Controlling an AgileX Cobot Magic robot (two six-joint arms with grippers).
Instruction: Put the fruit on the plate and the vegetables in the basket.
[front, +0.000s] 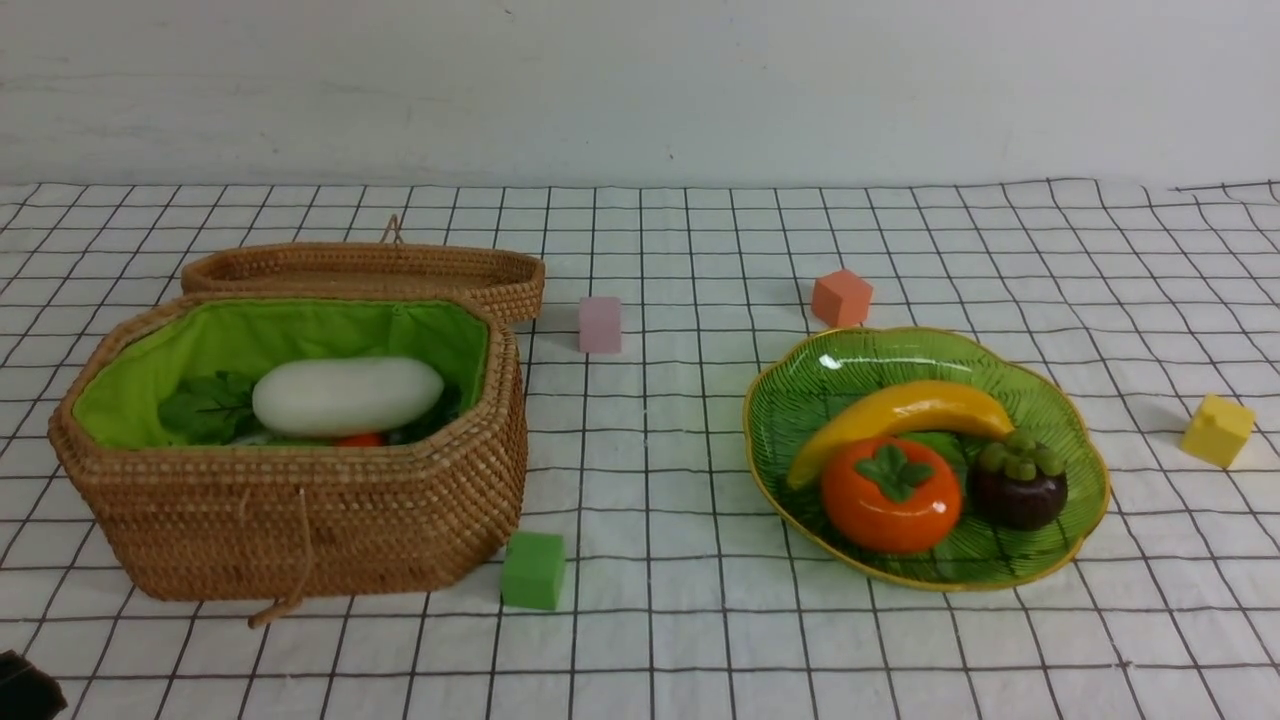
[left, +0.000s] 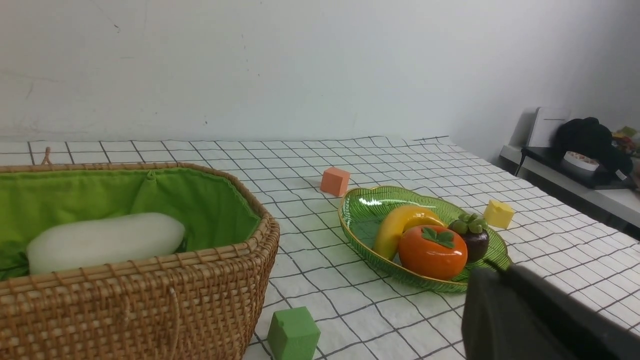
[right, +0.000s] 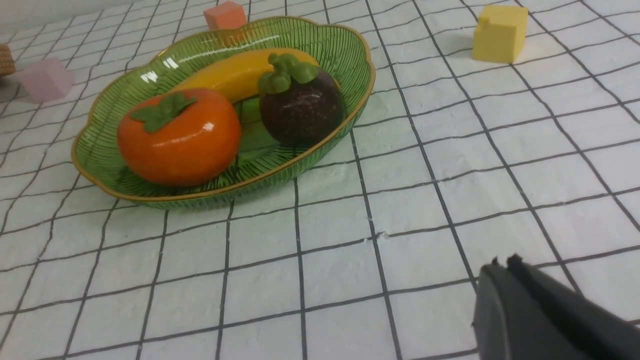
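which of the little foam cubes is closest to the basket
The green cube, sitting right by the basket's front corner. The pink, orange and yellow cubes lie farther off.

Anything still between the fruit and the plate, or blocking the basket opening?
Nothing visible does. The banana, persimmon and mangosteen already lie on the plate. The basket stands open with its lid behind, the radish inside. The foam cubes sit clear of both.
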